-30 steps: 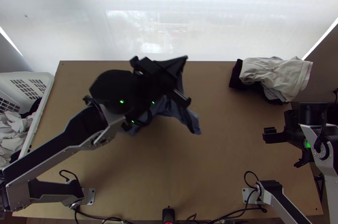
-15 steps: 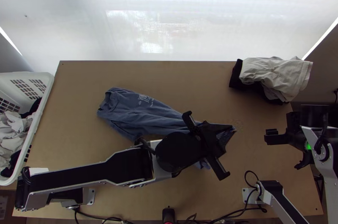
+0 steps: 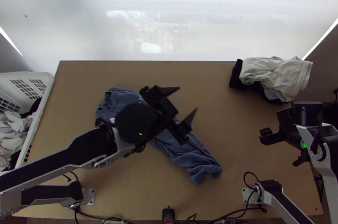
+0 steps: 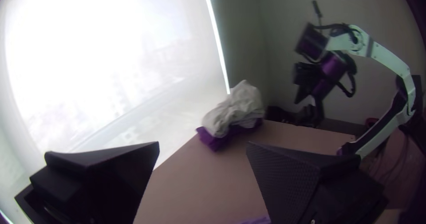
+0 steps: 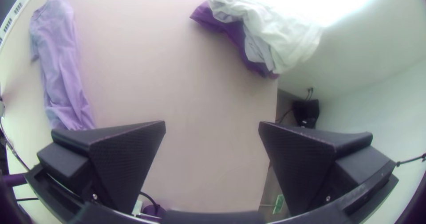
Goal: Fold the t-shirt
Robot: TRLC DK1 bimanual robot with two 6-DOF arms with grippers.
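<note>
Nearest me, the blue t-shirt (image 3: 186,152) lies bunched lengthwise, slanting across the desk (image 3: 126,181). I've got my left gripper (image 3: 188,99) above it, spread and empty; my right gripper (image 3: 277,152), likewise, is by the right edge. Farther back sits piled clothing (image 3: 274,74).

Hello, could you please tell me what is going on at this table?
Two robot arms are here to fold the blue t-shirt, which lies bunched lengthwise. The left gripper is over it with open jaws, holding nothing. The right gripper, also open and empty, is by the table's right edge.
</note>
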